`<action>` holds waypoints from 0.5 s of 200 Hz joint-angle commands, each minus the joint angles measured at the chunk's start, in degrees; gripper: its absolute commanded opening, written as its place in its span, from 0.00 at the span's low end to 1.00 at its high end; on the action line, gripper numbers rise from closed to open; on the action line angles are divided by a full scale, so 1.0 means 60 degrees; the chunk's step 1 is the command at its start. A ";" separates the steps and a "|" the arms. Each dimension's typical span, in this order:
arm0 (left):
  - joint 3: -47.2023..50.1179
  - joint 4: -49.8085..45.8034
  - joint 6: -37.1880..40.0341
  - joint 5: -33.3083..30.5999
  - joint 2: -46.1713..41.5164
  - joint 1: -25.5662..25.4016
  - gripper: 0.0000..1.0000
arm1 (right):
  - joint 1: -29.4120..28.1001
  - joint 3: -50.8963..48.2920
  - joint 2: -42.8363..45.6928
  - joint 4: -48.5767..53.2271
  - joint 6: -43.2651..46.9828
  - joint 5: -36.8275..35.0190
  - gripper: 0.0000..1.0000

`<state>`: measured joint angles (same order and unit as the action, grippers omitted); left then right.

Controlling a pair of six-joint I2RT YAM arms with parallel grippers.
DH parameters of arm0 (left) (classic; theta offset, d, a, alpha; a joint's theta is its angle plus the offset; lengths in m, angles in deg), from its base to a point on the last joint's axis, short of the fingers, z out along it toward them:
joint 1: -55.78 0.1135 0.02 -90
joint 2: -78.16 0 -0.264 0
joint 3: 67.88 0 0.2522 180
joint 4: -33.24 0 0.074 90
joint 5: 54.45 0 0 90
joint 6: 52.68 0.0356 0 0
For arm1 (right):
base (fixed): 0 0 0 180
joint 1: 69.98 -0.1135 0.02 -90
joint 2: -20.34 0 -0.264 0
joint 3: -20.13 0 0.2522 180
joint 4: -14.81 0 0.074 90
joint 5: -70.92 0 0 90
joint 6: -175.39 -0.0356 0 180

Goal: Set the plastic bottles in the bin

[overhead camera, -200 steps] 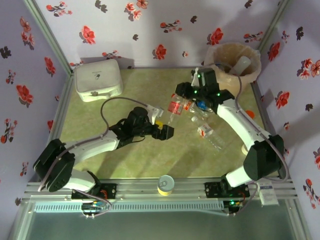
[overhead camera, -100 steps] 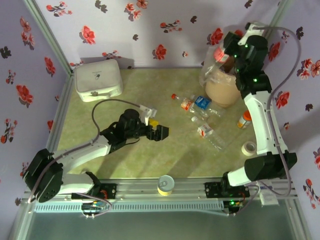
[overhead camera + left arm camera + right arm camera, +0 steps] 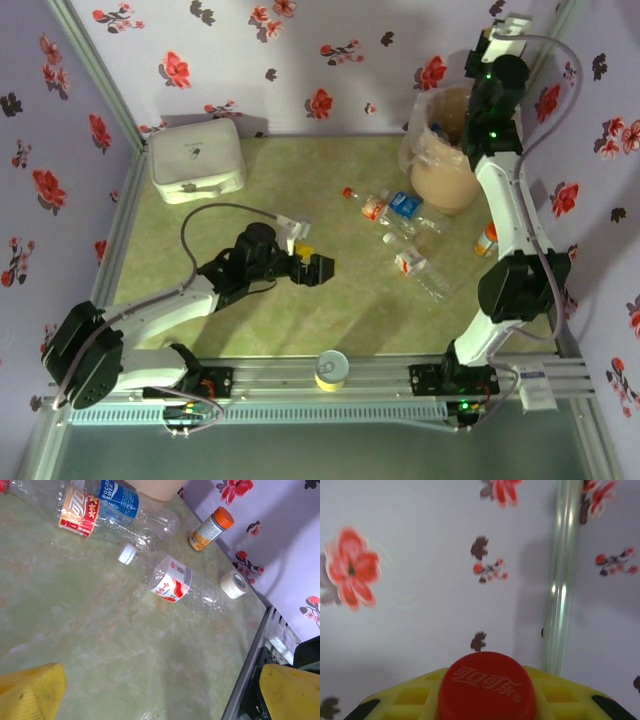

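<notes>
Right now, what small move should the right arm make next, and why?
Probably bring the right gripper back over the bin before letting the bottle drop. The red cap sits clamped between its yellow fingers, and the top view puts that wrist high over the right rim of the bin, so the bottle should fall inside.

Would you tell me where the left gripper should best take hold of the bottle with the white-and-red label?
Take the bottle across its straight body by the label, coming straight down and closing across its long axis. It lies on its side, apart from the other bottles, with bare table along both flanks.
</notes>
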<state>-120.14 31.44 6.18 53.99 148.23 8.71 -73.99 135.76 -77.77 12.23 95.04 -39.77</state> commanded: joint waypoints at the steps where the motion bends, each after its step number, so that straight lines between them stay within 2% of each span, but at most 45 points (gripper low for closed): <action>1: 0.0169 0.0065 -0.0069 -0.0115 -0.0366 0.0066 1.00 | -0.0034 -0.0640 0.0065 -0.1545 0.0562 -0.0343 0.04; 25: 0.0213 -0.0117 -0.0069 -0.0259 -0.0526 0.0081 1.00 | -0.0035 -0.1564 -0.0094 -0.2405 0.0896 -0.0506 0.03; 56: 0.0252 -0.0220 -0.0030 -0.0390 -0.0618 0.0094 1.00 | 0.0029 -0.2218 -0.0359 -0.2654 0.0933 -0.0626 0.03; 100: 0.0094 -0.0237 0.0002 -0.0385 -0.0357 0.0123 1.00 | 0.0265 -0.2438 -0.0436 -0.1233 -0.0364 -0.0336 0.02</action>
<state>-119.55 30.61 6.16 52.44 145.60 8.93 -73.66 121.49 -79.89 0.49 97.11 -40.97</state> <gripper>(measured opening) 0.998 0.327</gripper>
